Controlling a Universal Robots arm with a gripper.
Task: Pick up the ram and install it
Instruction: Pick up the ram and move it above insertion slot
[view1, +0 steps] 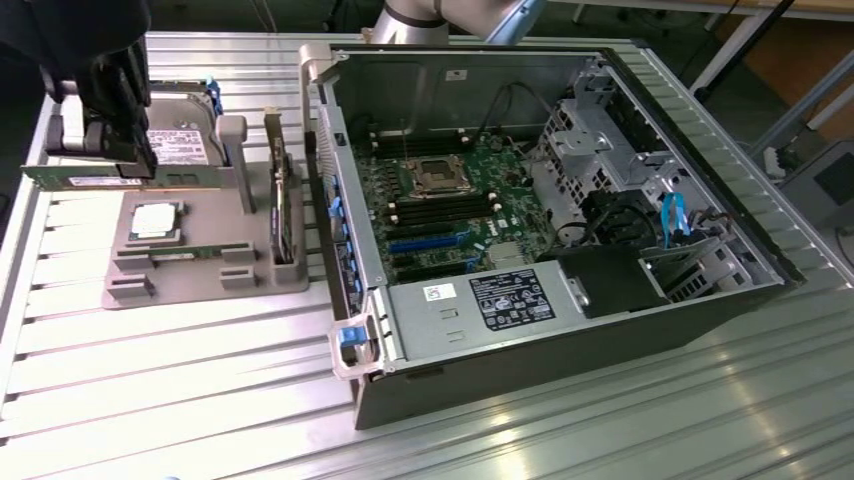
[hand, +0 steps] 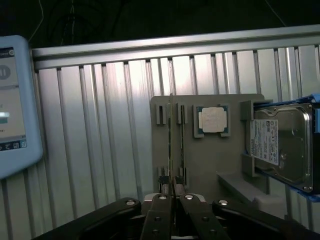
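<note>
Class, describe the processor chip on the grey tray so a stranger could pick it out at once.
On the slatted metal table, a grey tray sits on the exterior view's left of the open computer case. Just below the labelled hard drive in that view lies the processor chip: small, square, flat and silver, unlike the larger rectangular drive.

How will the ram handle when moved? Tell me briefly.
The ram, pinched in the claw, looks thin and flat: probably light and stiff. It juts past the claw, so it may twist. So thin a board could crack if bent.
</note>
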